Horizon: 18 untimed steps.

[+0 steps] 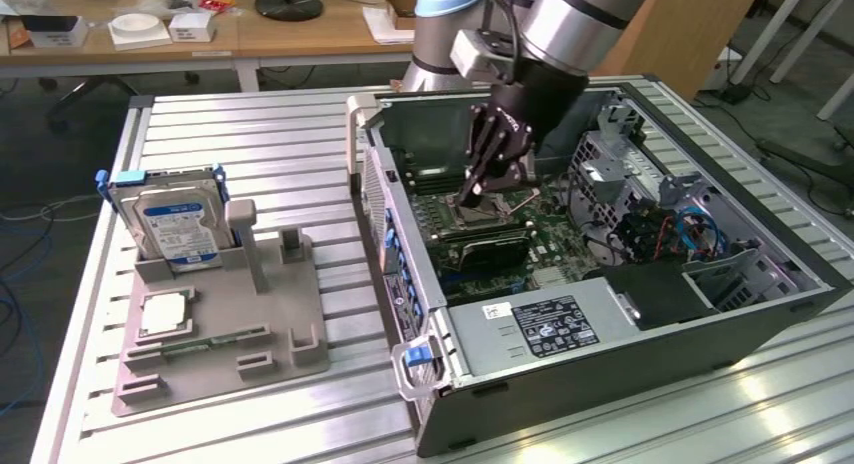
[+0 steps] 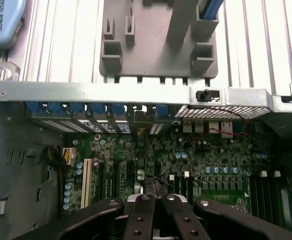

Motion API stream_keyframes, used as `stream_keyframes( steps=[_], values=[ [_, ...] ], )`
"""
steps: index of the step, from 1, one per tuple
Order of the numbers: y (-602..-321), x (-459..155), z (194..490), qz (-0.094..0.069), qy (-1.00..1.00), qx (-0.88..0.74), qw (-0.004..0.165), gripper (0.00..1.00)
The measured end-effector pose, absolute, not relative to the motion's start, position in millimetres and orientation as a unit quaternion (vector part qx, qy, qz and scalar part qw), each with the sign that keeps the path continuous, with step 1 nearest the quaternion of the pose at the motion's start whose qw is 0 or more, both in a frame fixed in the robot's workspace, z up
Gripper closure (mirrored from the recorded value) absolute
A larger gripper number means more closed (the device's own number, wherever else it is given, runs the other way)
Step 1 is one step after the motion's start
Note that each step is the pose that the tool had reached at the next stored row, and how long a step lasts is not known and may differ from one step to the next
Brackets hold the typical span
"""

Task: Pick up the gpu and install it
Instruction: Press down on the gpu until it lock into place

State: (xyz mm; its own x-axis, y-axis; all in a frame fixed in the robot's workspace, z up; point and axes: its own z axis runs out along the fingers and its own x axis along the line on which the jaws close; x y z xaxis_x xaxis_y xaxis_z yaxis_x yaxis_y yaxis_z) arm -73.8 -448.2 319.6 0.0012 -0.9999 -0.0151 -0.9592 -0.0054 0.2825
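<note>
Ribbed aluminium tabletop (image 1: 267, 144) carries an open computer case (image 1: 747, 324), with a desk of clutter behind it. Inside that case, the gpu (image 1: 483, 250) stands on edge across the motherboard (image 1: 561, 246), seemingly seated in its slot near the case's rear wall. Above the CPU socket beside it, the gripper (image 1: 475, 196) has its fingers pinched together, holding nothing. In the wrist view the fingers (image 2: 141, 220) mask the card, so I cannot tell how deep it sits. Beside the case, a grey fixture (image 1: 220, 324) props a hard drive (image 1: 178, 229) upright.
</note>
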Motion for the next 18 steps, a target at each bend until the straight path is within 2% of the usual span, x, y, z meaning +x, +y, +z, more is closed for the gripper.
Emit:
stream_keyframes(
  steps=[4, 18],
  values=[
    [-448.2, -70.5, 315.4, -0.119, -0.697, 0.699, 0.109, 0.9],
    [-448.2, -94.8, 300.3, -0.127, -0.696, 0.698, 0.116, 0.9]
  ],
)
